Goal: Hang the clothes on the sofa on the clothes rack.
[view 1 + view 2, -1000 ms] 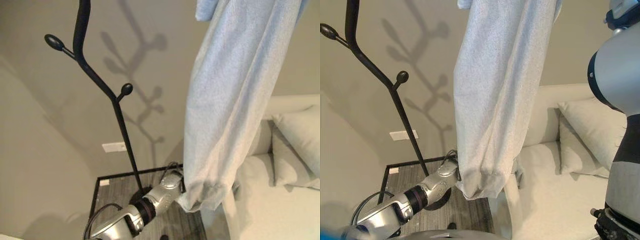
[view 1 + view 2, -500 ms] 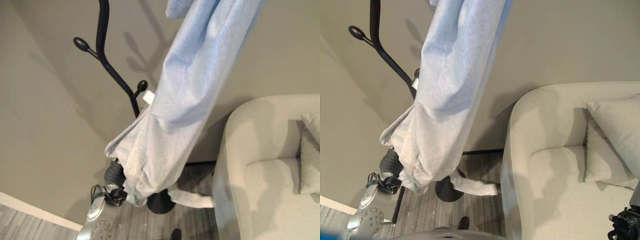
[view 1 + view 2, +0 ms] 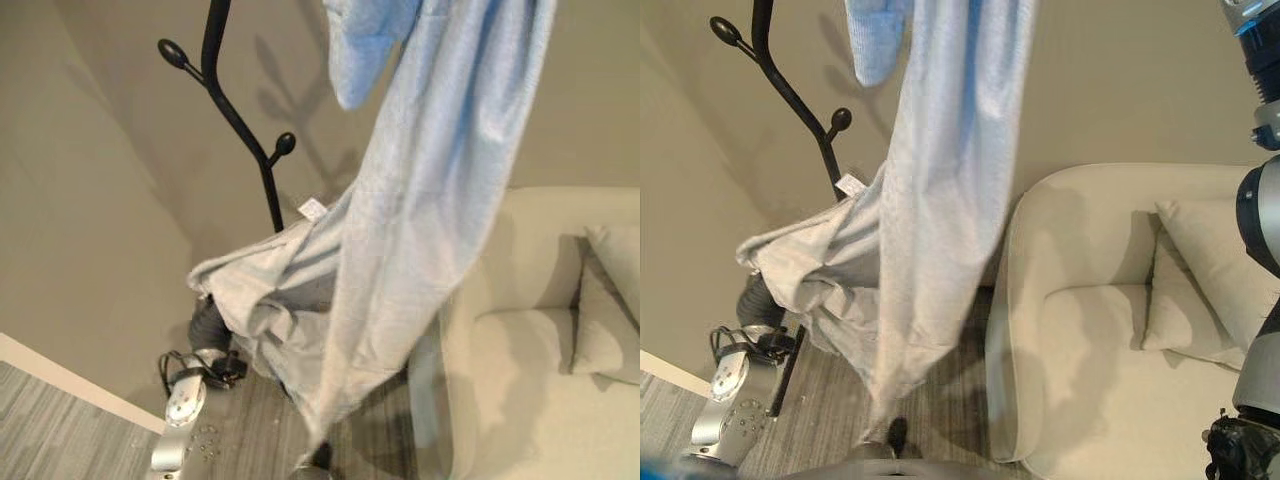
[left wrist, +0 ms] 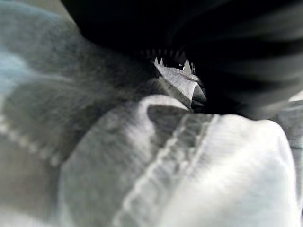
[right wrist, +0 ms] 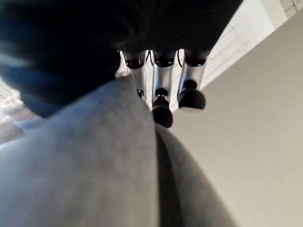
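The garment [image 3: 420, 230] drapes over the left robot hand, its fingers curled on it.

From the left wrist camera I see grey garment fabric [image 4: 142, 156] bunched directly against the lens, with a stitched seam [image 4: 165, 156] running diagonally across a pale fold. The left hand [image 4: 199, 38] appears as a dark ribbed cover above the cloth. Its fingers are nearly closed, gripping the cloth.
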You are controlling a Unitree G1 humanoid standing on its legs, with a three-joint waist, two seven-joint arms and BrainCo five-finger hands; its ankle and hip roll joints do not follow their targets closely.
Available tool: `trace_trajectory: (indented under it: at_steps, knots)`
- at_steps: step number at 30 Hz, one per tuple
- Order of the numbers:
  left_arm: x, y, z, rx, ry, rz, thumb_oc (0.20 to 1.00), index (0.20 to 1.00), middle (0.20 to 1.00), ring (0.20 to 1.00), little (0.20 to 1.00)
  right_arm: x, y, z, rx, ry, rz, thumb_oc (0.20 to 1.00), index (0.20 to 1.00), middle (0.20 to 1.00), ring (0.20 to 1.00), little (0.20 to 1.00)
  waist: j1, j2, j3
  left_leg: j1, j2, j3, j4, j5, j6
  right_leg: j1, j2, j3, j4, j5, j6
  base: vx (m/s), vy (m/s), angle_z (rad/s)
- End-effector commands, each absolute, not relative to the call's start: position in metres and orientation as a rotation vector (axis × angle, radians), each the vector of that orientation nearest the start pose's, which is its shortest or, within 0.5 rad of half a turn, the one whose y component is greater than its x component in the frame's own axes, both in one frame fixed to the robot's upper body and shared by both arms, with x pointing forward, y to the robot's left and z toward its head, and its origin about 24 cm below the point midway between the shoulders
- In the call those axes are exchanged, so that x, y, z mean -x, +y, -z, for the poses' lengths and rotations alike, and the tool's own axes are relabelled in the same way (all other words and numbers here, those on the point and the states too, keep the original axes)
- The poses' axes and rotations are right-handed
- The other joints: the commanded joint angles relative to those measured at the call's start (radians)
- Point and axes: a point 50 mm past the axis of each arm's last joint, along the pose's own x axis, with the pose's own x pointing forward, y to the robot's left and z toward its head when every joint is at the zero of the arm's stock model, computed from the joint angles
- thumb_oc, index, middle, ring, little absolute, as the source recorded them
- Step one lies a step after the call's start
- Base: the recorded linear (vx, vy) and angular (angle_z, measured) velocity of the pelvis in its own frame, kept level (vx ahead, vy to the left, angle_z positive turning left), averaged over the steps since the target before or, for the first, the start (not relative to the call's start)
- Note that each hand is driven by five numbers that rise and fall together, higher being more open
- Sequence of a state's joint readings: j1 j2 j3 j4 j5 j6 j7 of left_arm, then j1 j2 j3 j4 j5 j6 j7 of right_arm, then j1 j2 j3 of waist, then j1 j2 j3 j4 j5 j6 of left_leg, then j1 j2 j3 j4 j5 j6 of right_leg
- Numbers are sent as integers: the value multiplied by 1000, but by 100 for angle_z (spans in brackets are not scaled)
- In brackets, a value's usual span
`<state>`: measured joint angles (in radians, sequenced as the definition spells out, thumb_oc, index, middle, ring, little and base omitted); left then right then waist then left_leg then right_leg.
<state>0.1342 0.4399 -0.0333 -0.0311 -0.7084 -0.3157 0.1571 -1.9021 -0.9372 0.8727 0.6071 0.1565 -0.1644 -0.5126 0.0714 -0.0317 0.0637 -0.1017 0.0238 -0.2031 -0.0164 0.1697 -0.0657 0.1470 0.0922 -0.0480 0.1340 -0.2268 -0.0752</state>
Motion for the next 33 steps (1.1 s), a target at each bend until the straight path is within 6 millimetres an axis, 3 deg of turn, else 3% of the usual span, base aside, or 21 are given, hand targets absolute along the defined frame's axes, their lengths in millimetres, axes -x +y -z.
trace_trajectory:
  at_steps: [1, 5, 7, 8, 12, 17, 26, 33]
  knots:
    - [-221, 275, -125, 35, -493, -335, 200, 200, 200, 200, 200, -264, -161, -530, 867, -1410, 524, 200, 200, 200, 200, 200, 5, -50, -103, -16, 32, 30, -71, 19, -22, -13, -61, 33, -163, 127, 65, 17, 33, 11]
    - [-221, 293, -158, -154, -630, -464, 200, 200, 200, 200, 200, -251, -184, -537, 889, -1416, 613, 200, 200, 200, 200, 200, -8, -53, -108, -31, 32, 90, -71, 17, -28, 8, -68, 9, -192, 132, 74, 47, 30, 24]
    - [-221, 311, -180, -296, -696, -542, 200, 200, 200, 200, 200, -252, -200, -535, 928, -1373, 660, 200, 200, 200, 200, 200, -4, -48, -117, -30, 26, 87, -71, 13, -35, 34, -76, 9, -207, 135, 82, 105, 46, 10]
    - [-222, 311, -181, -298, -698, -542, 200, 200, 200, 200, 200, -251, -201, -536, 926, -1373, 662, 200, 200, 200, 200, 200, -3, -51, -116, -29, 25, 87, -71, 13, -35, 36, -77, 9, -209, 136, 82, 80, 45, -1]
    - [-226, 332, -207, -433, -747, -625, 200, 200, 200, 200, 200, -265, -233, -530, 949, -1220, 753, 200, 200, 200, 200, 200, 6, -55, -115, -29, 20, 87, -71, 7, -39, 55, -93, 5, -219, 134, 94, 56, 40, -2]
    - [-246, 350, -218, -507, -706, -697, 200, 200, 200, 200, 200, -290, -276, -508, 977, -954, 837, 200, 200, 200, 200, 200, 19, -64, -118, -29, 13, 94, -71, -9, -37, 54, -116, 16, -221, 130, 114, 65, 53, -6]
    - [-277, 353, -220, -590, -626, -737, 200, 200, 200, 200, 200, -324, -280, -475, 1019, -775, 778, 200, 200, 200, 200, 200, 20, -70, -130, -9, -4, 118, -71, -52, -17, 58, -161, 25, -221, 138, 151, 75, 72, -10]
    - [-293, 354, -245, -725, -626, -746, 200, 200, 200, 200, 200, -339, -281, -457, 1023, -689, 765, 200, 200, 200, 200, 200, 43, -88, -130, 27, -32, 155, -61, -109, 24, 48, -235, 46, -212, 195, 209, 86, 138, -17]
